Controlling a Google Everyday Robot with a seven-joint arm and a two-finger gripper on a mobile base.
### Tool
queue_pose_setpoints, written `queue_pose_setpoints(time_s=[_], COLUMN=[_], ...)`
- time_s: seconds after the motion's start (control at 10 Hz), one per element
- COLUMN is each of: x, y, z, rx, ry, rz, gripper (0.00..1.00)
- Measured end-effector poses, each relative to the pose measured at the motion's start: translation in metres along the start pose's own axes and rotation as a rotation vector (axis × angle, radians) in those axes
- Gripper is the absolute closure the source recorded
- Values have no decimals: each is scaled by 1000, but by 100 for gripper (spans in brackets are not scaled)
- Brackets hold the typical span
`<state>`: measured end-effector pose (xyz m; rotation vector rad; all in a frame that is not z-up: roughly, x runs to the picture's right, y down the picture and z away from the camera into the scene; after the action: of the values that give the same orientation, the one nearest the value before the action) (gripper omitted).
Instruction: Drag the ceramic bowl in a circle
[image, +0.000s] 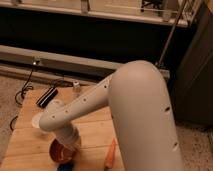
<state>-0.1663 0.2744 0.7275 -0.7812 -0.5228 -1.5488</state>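
The ceramic bowl (58, 150), red-brown and glossy, sits near the front edge of the wooden table (30, 145). My arm bends down over it, and my gripper (69, 148) reaches into the bowl on its right side, hiding much of it. The wrist covers the gripper's end.
A white cup (35, 120) shows partly behind the arm at the left. A black object (47, 96) and a small shaker (76, 87) lie at the back of the table. An orange carrot (110, 154) lies to the right of the bowl and a blue object (64, 167) in front of it.
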Motion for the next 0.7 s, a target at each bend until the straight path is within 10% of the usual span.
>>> queue_pose_setpoints(time_s=[0.3, 0.7], x=[75, 145], y=[-25, -4], z=[-29, -21], rx=[33, 28], ry=[110, 116], rz=[47, 160], gripper=[100, 100])
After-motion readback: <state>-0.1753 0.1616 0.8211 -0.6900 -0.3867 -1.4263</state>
